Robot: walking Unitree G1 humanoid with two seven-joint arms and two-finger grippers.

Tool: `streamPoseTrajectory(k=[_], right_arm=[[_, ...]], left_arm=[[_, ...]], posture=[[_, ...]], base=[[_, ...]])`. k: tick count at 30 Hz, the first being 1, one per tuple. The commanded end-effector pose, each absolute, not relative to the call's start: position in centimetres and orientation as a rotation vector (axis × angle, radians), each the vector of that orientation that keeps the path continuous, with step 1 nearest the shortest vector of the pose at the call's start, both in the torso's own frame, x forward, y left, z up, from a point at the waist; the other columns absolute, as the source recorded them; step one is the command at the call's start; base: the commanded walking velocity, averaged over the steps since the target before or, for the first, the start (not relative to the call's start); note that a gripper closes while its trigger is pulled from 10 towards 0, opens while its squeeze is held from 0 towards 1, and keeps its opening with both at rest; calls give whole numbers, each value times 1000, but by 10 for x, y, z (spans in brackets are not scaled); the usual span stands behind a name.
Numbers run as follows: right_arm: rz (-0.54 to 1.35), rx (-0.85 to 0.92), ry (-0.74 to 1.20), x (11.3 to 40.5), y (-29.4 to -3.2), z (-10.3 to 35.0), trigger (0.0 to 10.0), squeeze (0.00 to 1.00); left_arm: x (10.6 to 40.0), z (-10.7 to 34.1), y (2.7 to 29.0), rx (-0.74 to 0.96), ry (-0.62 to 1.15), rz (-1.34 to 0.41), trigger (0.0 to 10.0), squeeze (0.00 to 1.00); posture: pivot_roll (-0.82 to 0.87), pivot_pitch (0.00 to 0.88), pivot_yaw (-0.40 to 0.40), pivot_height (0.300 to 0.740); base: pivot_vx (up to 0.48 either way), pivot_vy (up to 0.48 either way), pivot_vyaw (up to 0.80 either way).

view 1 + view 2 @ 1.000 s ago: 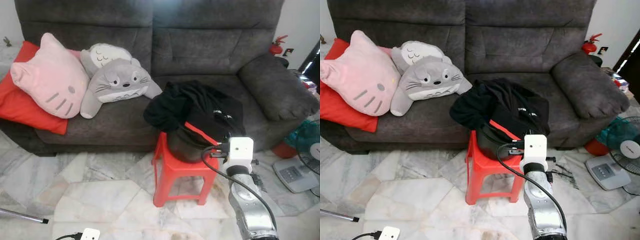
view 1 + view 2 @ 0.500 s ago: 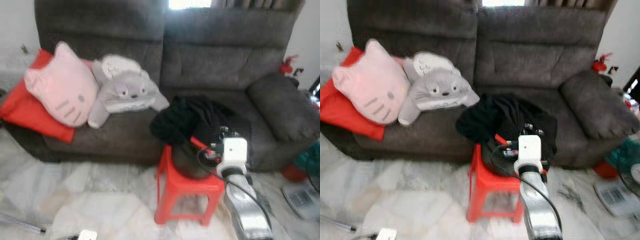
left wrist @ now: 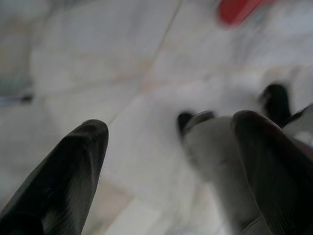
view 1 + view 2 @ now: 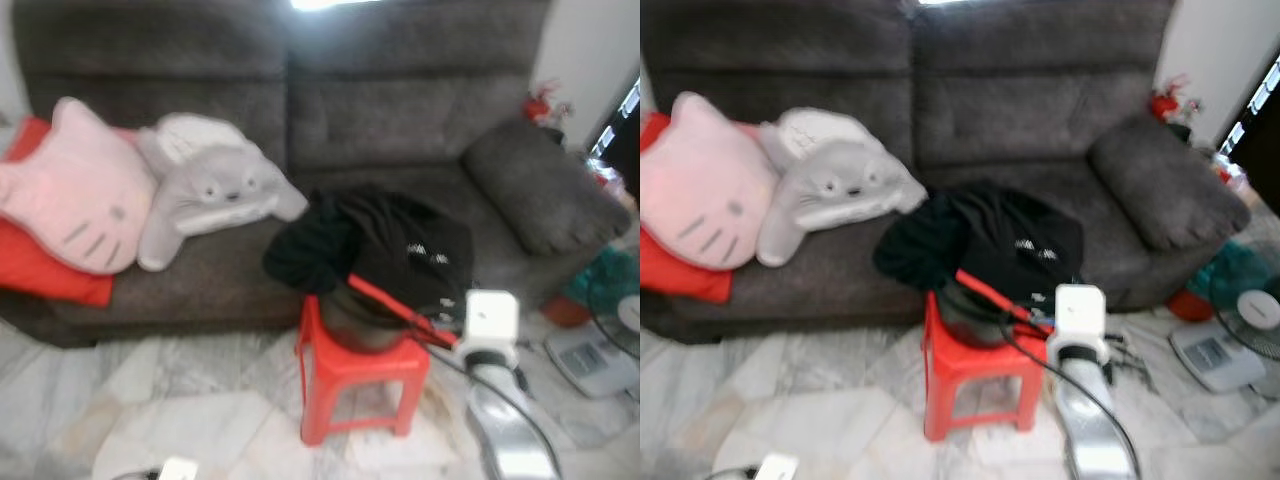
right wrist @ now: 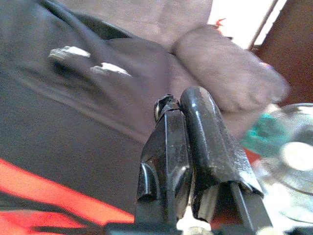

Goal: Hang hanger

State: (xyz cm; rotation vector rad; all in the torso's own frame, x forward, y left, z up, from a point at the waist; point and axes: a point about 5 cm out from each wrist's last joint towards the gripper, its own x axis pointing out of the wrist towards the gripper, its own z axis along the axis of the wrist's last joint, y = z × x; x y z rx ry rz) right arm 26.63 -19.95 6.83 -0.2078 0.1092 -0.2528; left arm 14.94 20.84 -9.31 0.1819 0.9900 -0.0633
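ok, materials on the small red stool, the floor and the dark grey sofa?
Small red stool: looks like moulded plastic, uniform colour with a slight sheen. Floor: pale veined slabs in irregular pieces, probably polished marble or stone tile. Dark grey sofa: matte, softly mottled upholstery, likely microfibre or suede-like fabric; blur hides any weave.

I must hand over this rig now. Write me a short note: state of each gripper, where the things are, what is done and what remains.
Right gripper: fingers pressed together; whether they pinch anything cannot be told. It is beside the black garment, which drapes from the sofa over a dark pot on the red stool.
Left gripper: open, holding nothing, hanging over the floor.
A red hanger pokes out under the garment, near the right gripper.
Done: nothing hung.
Left: free the hanger and hang it; no rail is in sight.
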Motion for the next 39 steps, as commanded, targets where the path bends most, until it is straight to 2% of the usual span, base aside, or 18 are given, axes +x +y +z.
streamPoseTrajectory(k=[1, 6, 11, 18, 19, 20, 23, 39], right_arm=[[-236, -194, 80, 270, -191, 74, 10000, 0], [-234, -195, 75, 269, -190, 74, 10000, 0], [-212, -229, 84, 271, -188, 73, 10000, 0], [-166, -433, 220, 261, -192, 51, 10000, 0], [-151, -456, 232, 260, -192, 48, 10000, 424], [-114, -496, 243, 260, -190, 44, 10000, 1000], [-14, -613, 272, 259, -183, 35, 10000, 1000], [82, -700, 290, 264, -177, 26, 10000, 1000]], left_arm=[[137, -97, 213, 190, 1034, -58, 10000, 0], [137, -97, 213, 192, 1034, -59, 10000, 0], [137, -97, 213, 193, 1034, -59, 10000, 0], [137, -97, 213, 195, 1037, -65, 10000, 0], [137, -97, 213, 195, 1038, -66, 10000, 0], [137, -97, 213, 195, 1038, -67, 10000, 0], [137, -97, 212, 194, 1040, -68, 10000, 0], [137, -97, 212, 194, 1041, -69, 10000, 0]], posture=[[-62, 42, -43, 740], [-62, 42, -43, 740], [-62, 42, -43, 740], [-69, 45, -44, 740], [-69, 45, -44, 740], [-69, 45, -44, 740], [-68, 46, -46, 740], [-68, 50, -47, 740]], base=[[0, 0, -738], [0, 0, -705], [0, 0, 0], [0, 0, 0], [0, 0, 0], [0, 0, 0], [0, 0, 0], [0, 0, 0]])
